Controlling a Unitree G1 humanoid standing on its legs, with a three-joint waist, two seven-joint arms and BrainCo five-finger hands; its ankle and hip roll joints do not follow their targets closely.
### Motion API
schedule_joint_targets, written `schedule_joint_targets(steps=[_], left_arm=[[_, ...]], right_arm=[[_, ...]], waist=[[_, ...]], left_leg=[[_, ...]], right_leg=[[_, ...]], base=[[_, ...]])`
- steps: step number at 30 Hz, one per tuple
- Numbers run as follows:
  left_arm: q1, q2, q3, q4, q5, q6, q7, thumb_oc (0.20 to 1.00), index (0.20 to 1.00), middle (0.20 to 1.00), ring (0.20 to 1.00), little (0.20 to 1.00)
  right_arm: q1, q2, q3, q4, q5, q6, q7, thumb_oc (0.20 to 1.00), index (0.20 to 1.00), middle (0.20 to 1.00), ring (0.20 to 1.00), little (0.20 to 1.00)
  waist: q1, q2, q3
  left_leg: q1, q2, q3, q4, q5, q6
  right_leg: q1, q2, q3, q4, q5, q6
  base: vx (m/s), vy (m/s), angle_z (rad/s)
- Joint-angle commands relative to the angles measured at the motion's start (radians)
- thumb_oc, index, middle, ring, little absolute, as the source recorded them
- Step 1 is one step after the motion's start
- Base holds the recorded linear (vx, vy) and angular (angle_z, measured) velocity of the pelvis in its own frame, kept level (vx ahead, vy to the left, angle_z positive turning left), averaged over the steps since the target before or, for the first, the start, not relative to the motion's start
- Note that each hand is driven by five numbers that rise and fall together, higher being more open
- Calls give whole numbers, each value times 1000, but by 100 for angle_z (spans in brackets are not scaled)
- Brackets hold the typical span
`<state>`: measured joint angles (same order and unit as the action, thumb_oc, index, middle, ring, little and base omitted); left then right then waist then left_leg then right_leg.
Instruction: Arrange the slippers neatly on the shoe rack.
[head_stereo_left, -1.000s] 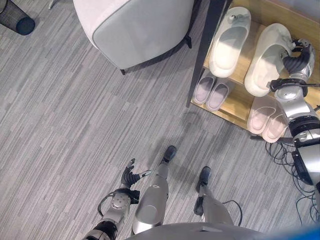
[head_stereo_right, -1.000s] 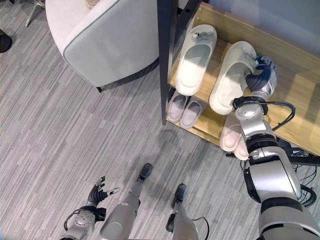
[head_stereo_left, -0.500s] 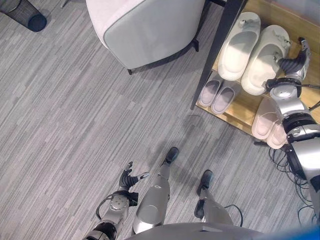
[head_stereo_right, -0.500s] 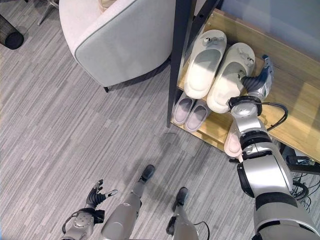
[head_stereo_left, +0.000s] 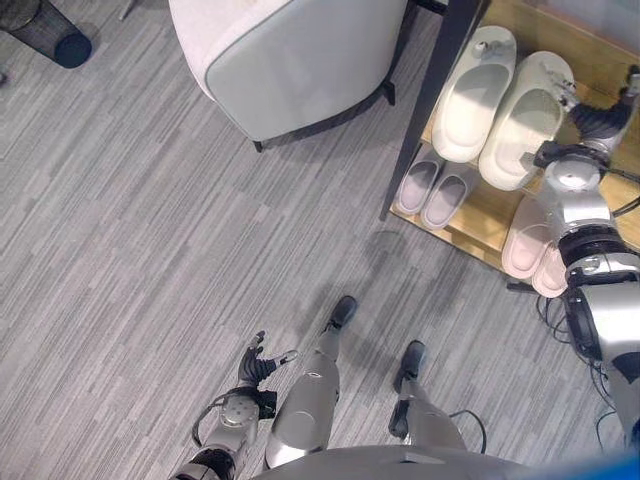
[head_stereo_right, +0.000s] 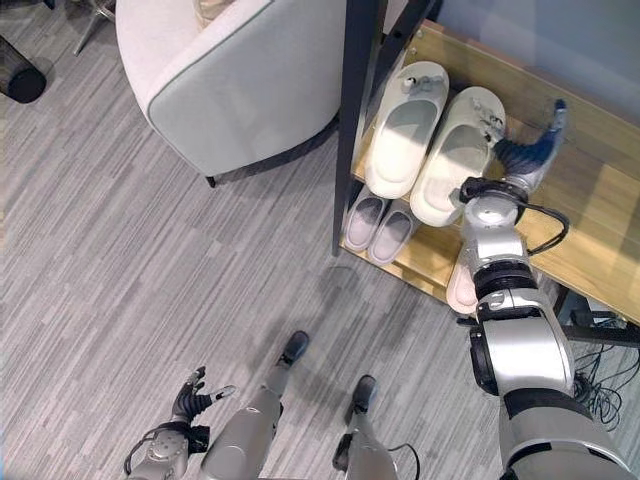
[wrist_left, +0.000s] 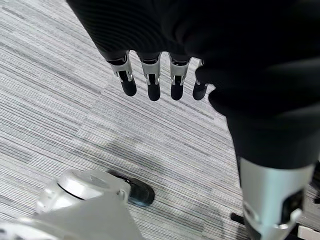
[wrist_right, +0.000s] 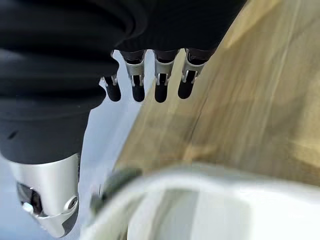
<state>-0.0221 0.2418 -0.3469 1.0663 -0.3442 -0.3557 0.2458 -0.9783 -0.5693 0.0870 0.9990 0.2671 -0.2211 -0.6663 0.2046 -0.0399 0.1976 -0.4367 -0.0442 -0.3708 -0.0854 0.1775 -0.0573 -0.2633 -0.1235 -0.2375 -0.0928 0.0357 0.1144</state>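
Cream slippers paired on shoe rack

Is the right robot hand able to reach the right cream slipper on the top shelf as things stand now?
Probably yes. The right robot hand, fingers straight, hovers just beside the right cream slipper on the wooden top shelf, with nothing between them. The left cream slipper lies on its far side.

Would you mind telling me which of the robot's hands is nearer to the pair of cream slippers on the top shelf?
The right hand: it is open just beside the cream slippers on the shoe rack. The left hand hangs low over the floor, far from them.
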Motion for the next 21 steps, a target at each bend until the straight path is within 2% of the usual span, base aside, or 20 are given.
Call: schedule_joint_targets(steps=[1, 5, 7, 12, 17, 21], left_arm=[[-16, -33, 29, 65, -17, 3, 5, 1000, 1000, 1000, 1000, 1000], [-8, -43, 46, 79, -15, 16, 4, 1000, 1000, 1000, 1000, 1000], [5, -45, 79, 85, -1, 27, -3, 1000, 1000, 1000, 1000, 1000], [22, -40, 119, 89, 9, 40, -10, 1000, 1000, 1000, 1000, 1000], [54, -59, 203, 147, 54, 81, -8, 1000, 1000, 1000, 1000, 1000], [51, -79, 234, 186, 84, 108, -8, 1000, 1000, 1000, 1000, 1000]], right_arm=[[34, -79, 28, -82, -6, -65, -19, 1000, 1000, 1000, 1000, 1000], [113, -53, -5, -208, -39, -68, -41, 1000, 1000, 1000, 1000, 1000], [234, -69, -42, -338, -150, -43, -48, 1000, 1000, 1000, 1000, 1000], [388, -45, -107, -422, -203, -34, -49, 1000, 1000, 1000, 1000, 1000], [756, 114, -161, -640, -273, -16, 49, 1000, 1000, 1000, 1000, 1000], [947, 220, -165, -688, -200, -27, 132, 1000, 1000, 1000, 1000, 1000]], waist=[[-4, -12, 4], [-17, -12, -2], [-33, -13, -12], [-51, -21, -39], [-102, -34, -97], [-141, -29, -129]], left_leg=[[86, -49, 53, -2, -112, -6], [98, -44, 59, -2, -117, -3], [115, -37, 64, -2, -123, -1], [153, -30, 70, -2, -134, 1], [253, -10, 106, -2, -158, 4], [302, -9, 131, -2, -168, 6]], right_leg=[[31, -18, -45, 5, -8, 52], [40, -16, -41, 5, -10, 50], [54, -15, -41, 5, -13, 50], [89, -9, -41, 5, -18, 49], [173, 0, -30, 5, -35, 42], [212, 5, -13, 5, -39, 38]], base=[[0, 0, 0], [0, 0, 0], [0, 0, 0], [23, -24, -2], [59, -37, -9], [4, -38, -18]])
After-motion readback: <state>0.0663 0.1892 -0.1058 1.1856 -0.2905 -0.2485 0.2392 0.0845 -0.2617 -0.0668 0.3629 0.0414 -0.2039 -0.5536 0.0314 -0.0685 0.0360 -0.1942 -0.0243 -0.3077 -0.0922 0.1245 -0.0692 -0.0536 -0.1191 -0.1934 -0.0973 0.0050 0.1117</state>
